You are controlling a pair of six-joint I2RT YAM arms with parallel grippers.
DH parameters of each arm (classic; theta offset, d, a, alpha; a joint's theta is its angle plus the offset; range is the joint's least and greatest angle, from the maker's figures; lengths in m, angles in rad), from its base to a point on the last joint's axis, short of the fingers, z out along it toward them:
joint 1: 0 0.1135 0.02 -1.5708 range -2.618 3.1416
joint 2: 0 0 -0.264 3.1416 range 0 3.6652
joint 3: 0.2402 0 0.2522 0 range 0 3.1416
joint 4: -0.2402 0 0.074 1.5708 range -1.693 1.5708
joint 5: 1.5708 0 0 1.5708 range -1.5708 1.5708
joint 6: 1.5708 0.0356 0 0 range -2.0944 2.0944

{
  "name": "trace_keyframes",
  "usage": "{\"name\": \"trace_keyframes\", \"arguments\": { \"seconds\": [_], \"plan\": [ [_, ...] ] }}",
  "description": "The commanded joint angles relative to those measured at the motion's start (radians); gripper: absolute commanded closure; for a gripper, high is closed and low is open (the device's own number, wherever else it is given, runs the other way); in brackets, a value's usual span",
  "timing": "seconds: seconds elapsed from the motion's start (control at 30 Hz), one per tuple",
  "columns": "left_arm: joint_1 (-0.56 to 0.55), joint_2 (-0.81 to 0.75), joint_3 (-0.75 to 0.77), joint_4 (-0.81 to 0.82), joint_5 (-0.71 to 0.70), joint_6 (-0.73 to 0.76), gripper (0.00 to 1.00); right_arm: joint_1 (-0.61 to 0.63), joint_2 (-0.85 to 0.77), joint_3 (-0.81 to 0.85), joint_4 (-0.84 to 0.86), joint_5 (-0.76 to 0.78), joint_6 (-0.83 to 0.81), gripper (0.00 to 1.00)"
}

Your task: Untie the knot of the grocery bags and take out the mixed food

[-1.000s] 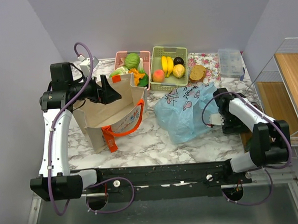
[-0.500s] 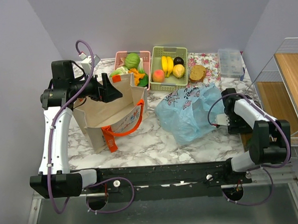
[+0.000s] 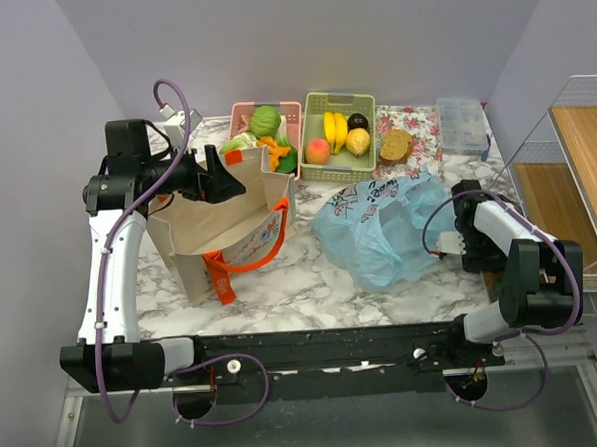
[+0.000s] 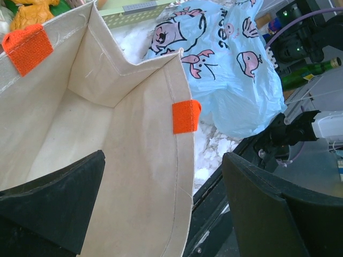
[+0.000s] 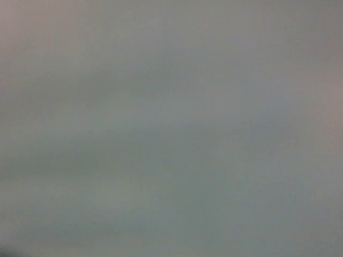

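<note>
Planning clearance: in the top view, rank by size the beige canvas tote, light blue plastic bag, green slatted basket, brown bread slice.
1. beige canvas tote and light blue plastic bag: too alike to rank; tote stands nearer the camera
2. green slatted basket
3. brown bread slice

Top external: I look steeply down from above and behind the arm bases (image 3: 121, 365), which sit at 6 o'clock; the whole counter (image 3: 312, 283) fits in frame, far wall (image 3: 299, 43) at 12. Left wrist: very close, aimed past the left tool (image 4: 163, 158) into the open mouth of the tote (image 4: 80, 107), with the blue bag (image 4: 230, 75) beyond at 1 o'clock. These two views share tote and bag. Right wrist: uniform grey blur; I can resolve nothing there.
</note>
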Motion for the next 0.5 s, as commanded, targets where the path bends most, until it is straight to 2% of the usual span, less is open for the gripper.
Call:
{"name": "trace_keyframes", "arguments": {
  "seconds": [0.0, 0.2, 0.47],
  "plan": [
    [-0.033, 0.011, 0.031, 0.007, -0.019, -0.013, 0.09, -0.025, -0.008, -0.006, 0.022, 0.115, -0.048, 0.93],
    [-0.044, 0.019, 0.043, 0.008, -0.025, -0.015, 0.09, -0.042, -0.001, -0.025, 0.036, 0.125, -0.051, 0.81],
    [-0.048, 0.028, 0.055, 0.000, -0.029, -0.013, 0.09, -0.048, -0.011, -0.037, 0.041, 0.127, -0.064, 0.48]
  ]
}}
